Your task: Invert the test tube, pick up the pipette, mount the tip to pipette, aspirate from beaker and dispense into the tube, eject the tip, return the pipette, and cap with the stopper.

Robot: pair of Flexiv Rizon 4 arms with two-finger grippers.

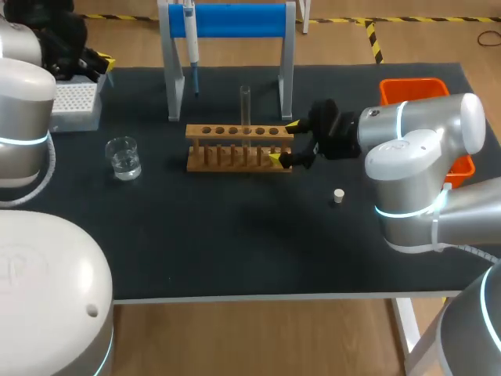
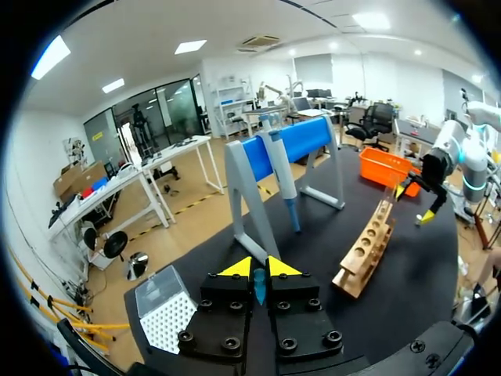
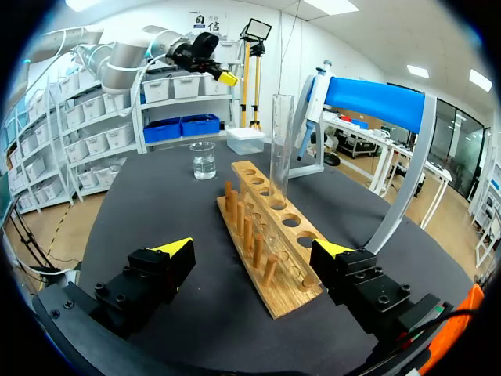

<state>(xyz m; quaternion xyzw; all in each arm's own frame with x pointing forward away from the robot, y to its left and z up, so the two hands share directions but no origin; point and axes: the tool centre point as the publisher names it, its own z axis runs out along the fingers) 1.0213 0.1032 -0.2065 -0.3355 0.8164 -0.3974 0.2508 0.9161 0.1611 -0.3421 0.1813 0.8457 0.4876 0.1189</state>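
Observation:
A clear test tube (image 1: pixel 245 110) (image 3: pixel 280 149) stands upright in a hole of the wooden rack (image 1: pixel 239 146) (image 3: pixel 266 243). My right gripper (image 1: pixel 283 142) (image 3: pixel 254 251) is open, its fingers on either side of the rack's near end and apart from the tube. The pipette (image 1: pixel 190 39) (image 2: pixel 282 164) hangs on the blue stand. My left gripper (image 1: pixel 94 63) (image 2: pixel 258 270) is shut, held high over the tip box (image 1: pixel 74 106) (image 2: pixel 164 309); a small blue bit shows in the slit between its fingers. The beaker (image 1: pixel 124 157) (image 3: pixel 203 160) holds water. A white stopper (image 1: pixel 338 196) lies right of the rack.
The stand's grey legs (image 1: pixel 286 70) rise just behind the rack. An orange bin (image 1: pixel 415 90) (image 2: pixel 383 166) sits at the back right corner, partly behind my right arm. Bare black mat lies in front of the rack.

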